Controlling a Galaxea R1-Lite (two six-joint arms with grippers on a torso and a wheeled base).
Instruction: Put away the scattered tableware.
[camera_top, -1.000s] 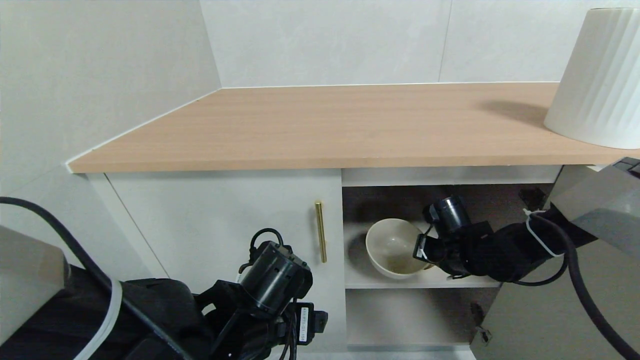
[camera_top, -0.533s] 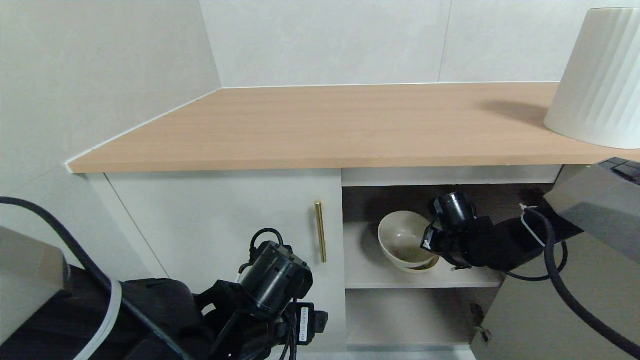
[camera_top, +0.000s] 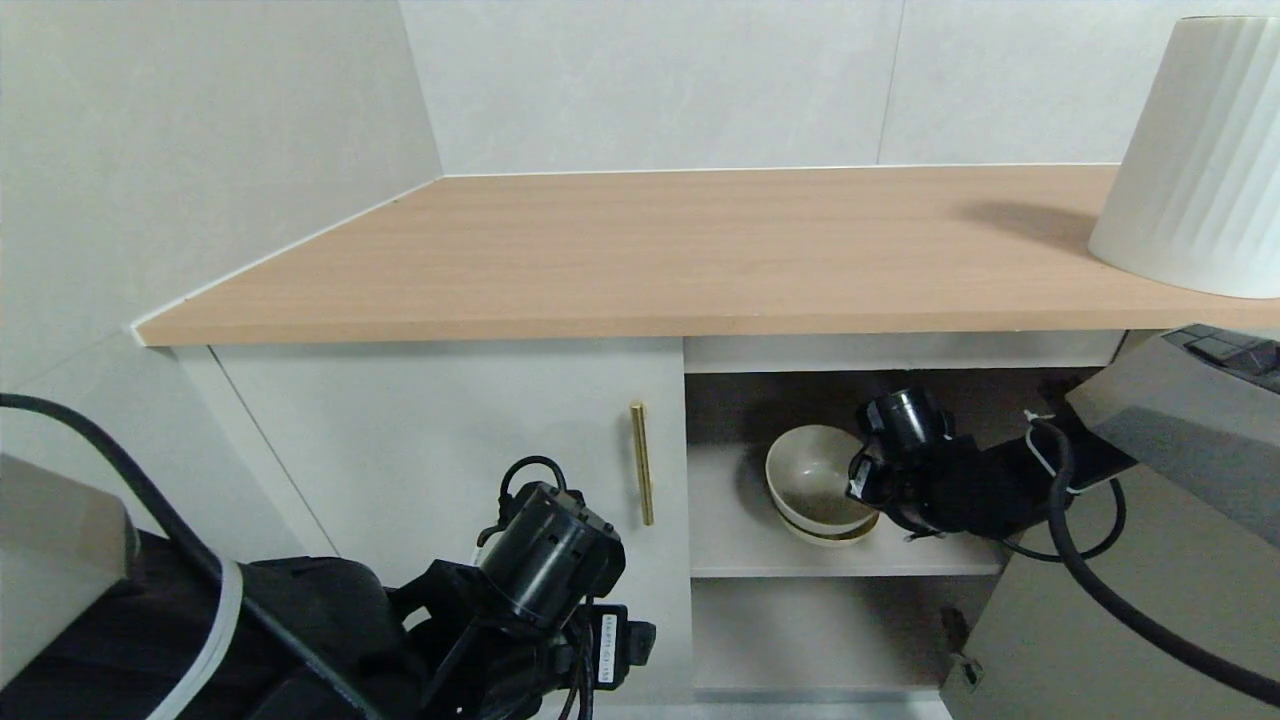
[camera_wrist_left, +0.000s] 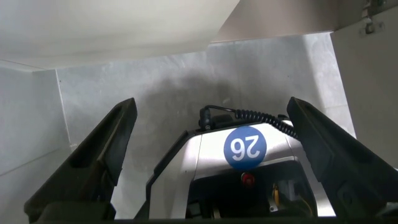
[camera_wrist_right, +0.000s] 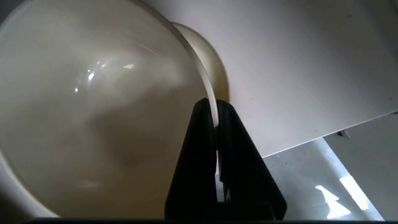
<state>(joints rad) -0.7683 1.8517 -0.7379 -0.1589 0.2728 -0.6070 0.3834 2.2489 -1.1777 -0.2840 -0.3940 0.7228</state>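
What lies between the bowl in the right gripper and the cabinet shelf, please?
A second cream dish sits on the shelf right under the bowl that the right gripper holds by the rim; the head view shows its edge below the bowl.

A glossy cream bowl tilts toward the right gripper, its rim pinched between the fingers, over a second cream dish just below.
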